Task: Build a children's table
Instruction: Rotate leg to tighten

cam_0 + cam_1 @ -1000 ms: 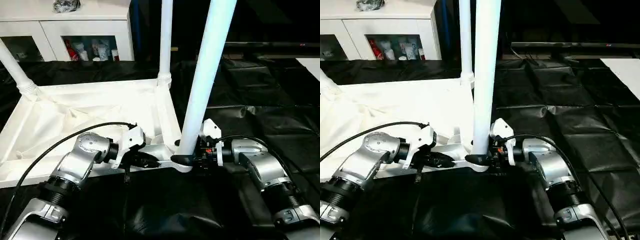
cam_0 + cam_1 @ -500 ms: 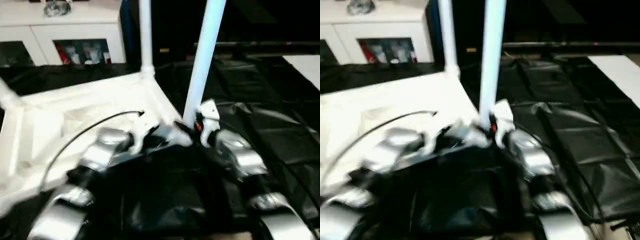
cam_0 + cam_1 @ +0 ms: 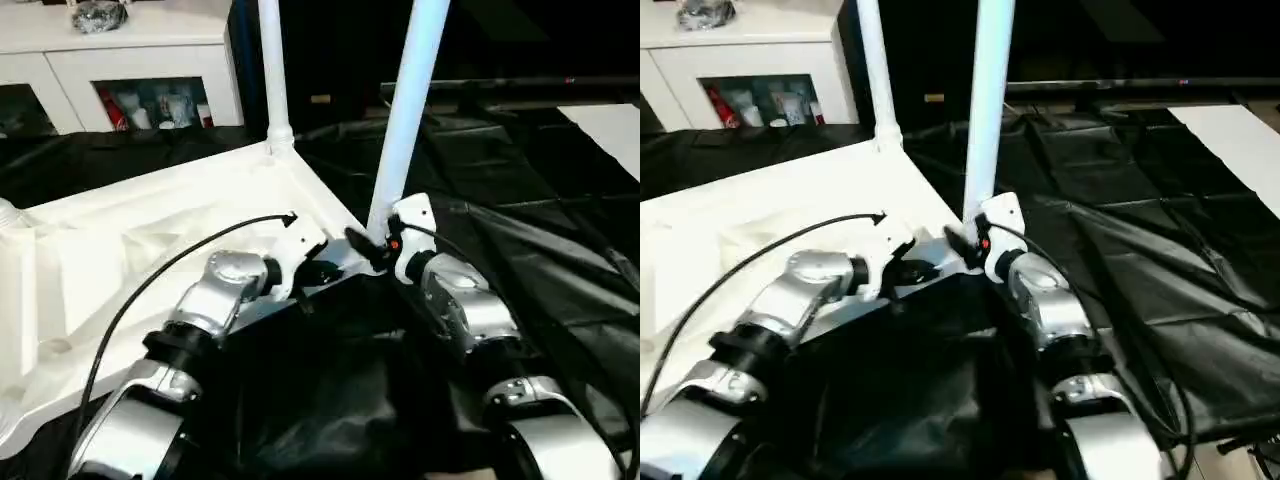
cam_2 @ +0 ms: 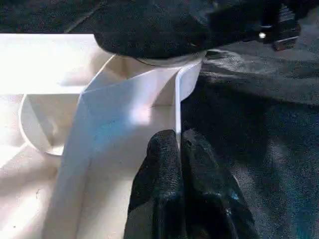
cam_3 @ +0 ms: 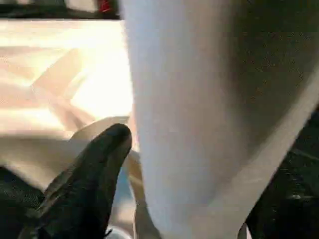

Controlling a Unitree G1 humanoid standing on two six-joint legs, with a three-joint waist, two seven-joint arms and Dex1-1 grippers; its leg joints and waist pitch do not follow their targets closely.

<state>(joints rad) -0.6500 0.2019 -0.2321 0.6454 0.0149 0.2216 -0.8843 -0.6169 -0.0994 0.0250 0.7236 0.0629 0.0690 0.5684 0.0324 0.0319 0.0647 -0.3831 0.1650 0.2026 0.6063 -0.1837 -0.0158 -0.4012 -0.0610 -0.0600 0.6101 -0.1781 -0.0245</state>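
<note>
Change: I am watching the tabletop (image 3: 150, 240) corner sliding and turning | left pincer (image 4: 178, 149) pinching its rim, closed | right pincer (image 3: 372, 250) at the leg (image 3: 405, 120), width unclear | leg seating.

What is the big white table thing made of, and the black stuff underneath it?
The tabletop looks like smooth, slightly shiny white plastic: it has moulded ribs and rounded corner sockets. The legs look like the same plastic. The black sheet looks like thin, glossy plastic film, since it wrinkles and shines.
</note>
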